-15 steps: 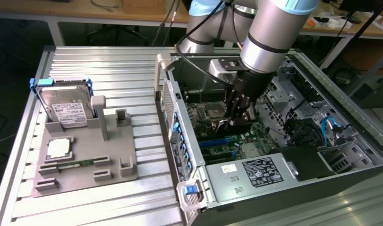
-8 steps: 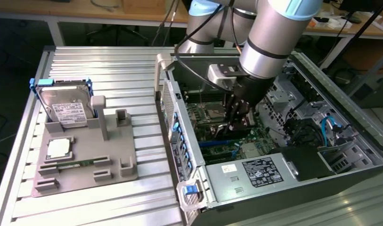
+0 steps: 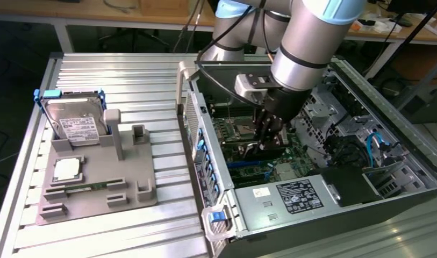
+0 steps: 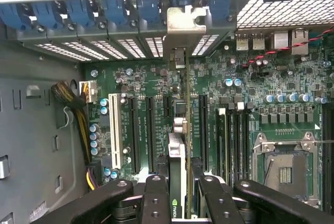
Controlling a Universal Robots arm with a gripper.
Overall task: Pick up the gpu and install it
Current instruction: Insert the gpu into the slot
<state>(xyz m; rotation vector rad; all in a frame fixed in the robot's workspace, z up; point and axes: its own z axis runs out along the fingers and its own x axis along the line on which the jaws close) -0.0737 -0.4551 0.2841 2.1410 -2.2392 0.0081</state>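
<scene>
Black fingers [image 4: 155, 195] of the hand [image 4: 180, 198], closest to the wrist camera, are clamped on the gpu [image 4: 177, 153], pressing on both of its faces. The card is seen edge-on, standing upright over the motherboard [image 4: 250, 78] inside the open case [image 3: 312, 201], with long black slots [image 4: 150, 130] running parallel on either side of it. Its silver bracket [image 4: 185, 20] sits at the rear wall's openings, just under the row of blue clips [image 4: 78, 12]. The card hides its own lower edge, so I cannot tell whether the contacts are in a slot or just above one.

In my judgement the main risk is misalignment. If the card's edge sits slightly off the slot line, downward force would land on the slot wall or the board, and either the contacts or the board could be damaged. The bracket is the second risk: its tip could catch on the rear frame instead of sliding down beside it. That would tip the card, so one end goes in while the other rides high. The grip is near one end of the card, so any push may lever it crooked. Letting go before it is fully home would leave the card free to lean onto the neighbouring slots.

The hard drive [image 3: 78, 126] rests on the desk [image 3: 132, 70], well apart, toward the exterior view's left.
</scene>
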